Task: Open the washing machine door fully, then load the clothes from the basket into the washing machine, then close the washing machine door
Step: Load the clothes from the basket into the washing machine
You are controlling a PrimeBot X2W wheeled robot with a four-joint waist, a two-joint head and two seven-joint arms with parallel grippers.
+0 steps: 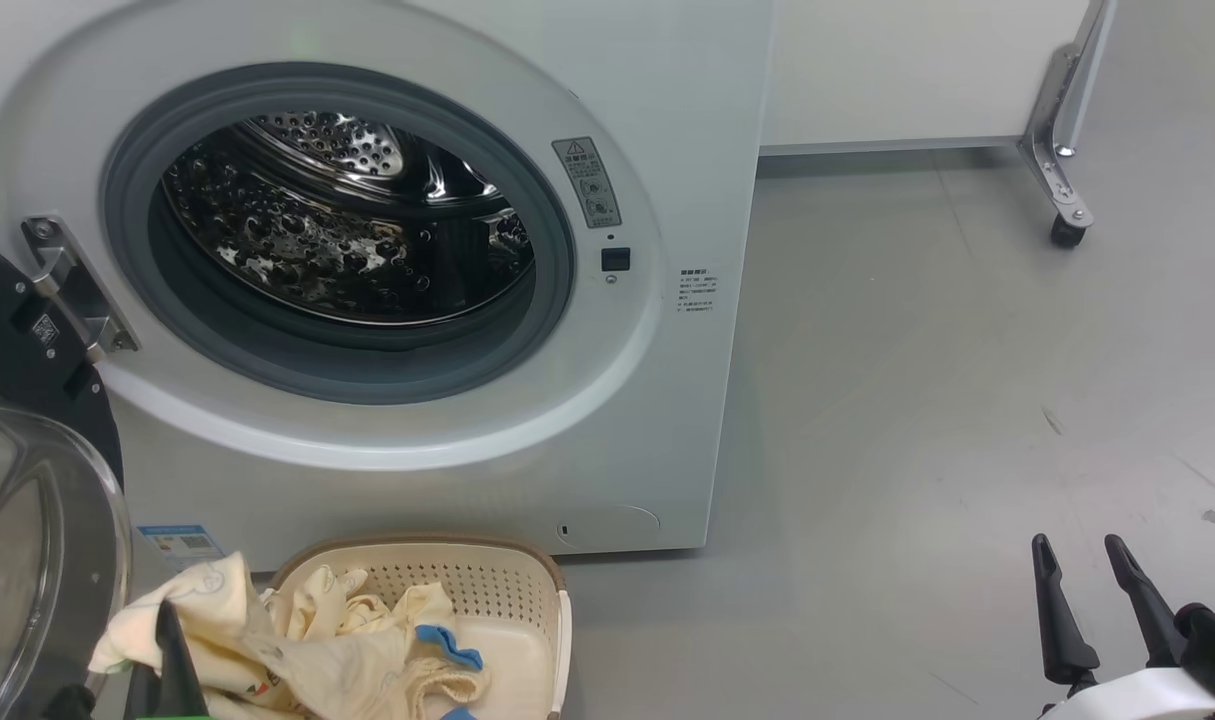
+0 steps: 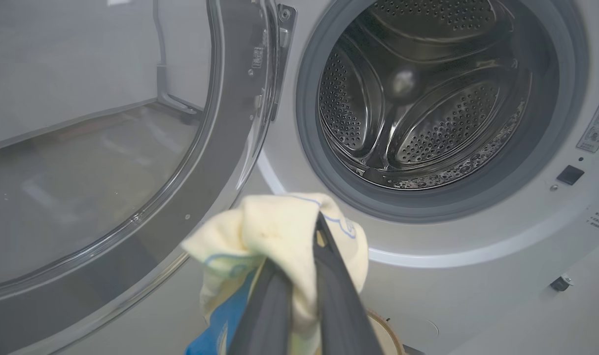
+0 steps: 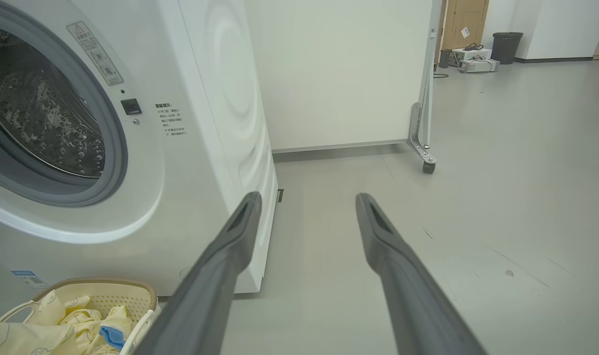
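The washing machine (image 1: 667,150) stands with its steel drum (image 1: 347,220) exposed. Its door (image 1: 27,520) is swung wide open to the left, glass bowl facing me. Below the opening, the cream basket (image 1: 497,585) sits on the floor with several pale yellow clothes (image 1: 347,640) heaped in it. My left gripper (image 2: 299,246) is shut on one cream garment (image 2: 274,231), lifted above the basket, in front of the machine and below the drum (image 2: 417,98). My right gripper (image 1: 1075,545) hovers open and empty over the floor at the lower right, well away from the basket (image 3: 107,291).
A white panel on a metal bracket with a castor wheel (image 1: 1067,232) stands behind the machine to the right. Bare grey floor (image 1: 917,400) stretches right of the machine. Far off, a dark bin (image 3: 506,47) and some boxes sit by a wall.
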